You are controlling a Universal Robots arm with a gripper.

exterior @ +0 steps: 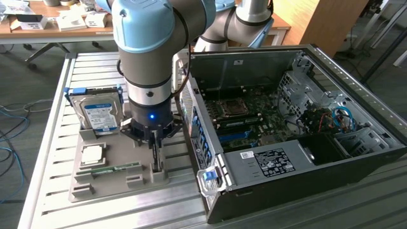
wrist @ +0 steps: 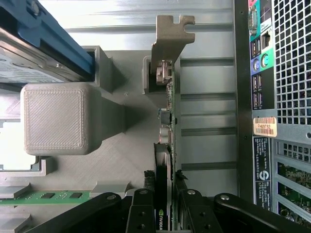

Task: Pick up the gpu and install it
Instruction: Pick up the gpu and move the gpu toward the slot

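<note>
**A:** Why does the gpu (wrist: 170, 126) stand on edge instead of lying flat?

**B:** The grey tray (exterior: 108, 183) has a narrow slot that props it upright, just outside the computer case (exterior: 356, 157), near its rear panel. I'd say that leaves the long top edge free to be taken from above, and the arm (exterior: 149, 57) does come straight down on it.

**A:** And the gripper (wrist: 165, 204)?

**B:** Low over that top edge, astride the card; it has clamped on.

**A:** So the card is not in the case?

**B:** No; it sits in the tray slot. The case lies with its open side up and the motherboard (exterior: 248, 119) bare. The hard drive (exterior: 98, 114) stands in its own cradle, farther from the case than the card.

**A:** How does the card look?

**B:** Thin and flat, seen edge-on; a dark greenish board with small parts along it. There is a green-and-black label (wrist: 160, 219) near the gripper, and at the far end a silvery bracket (wrist: 167, 43) with a notched tab.
</note>
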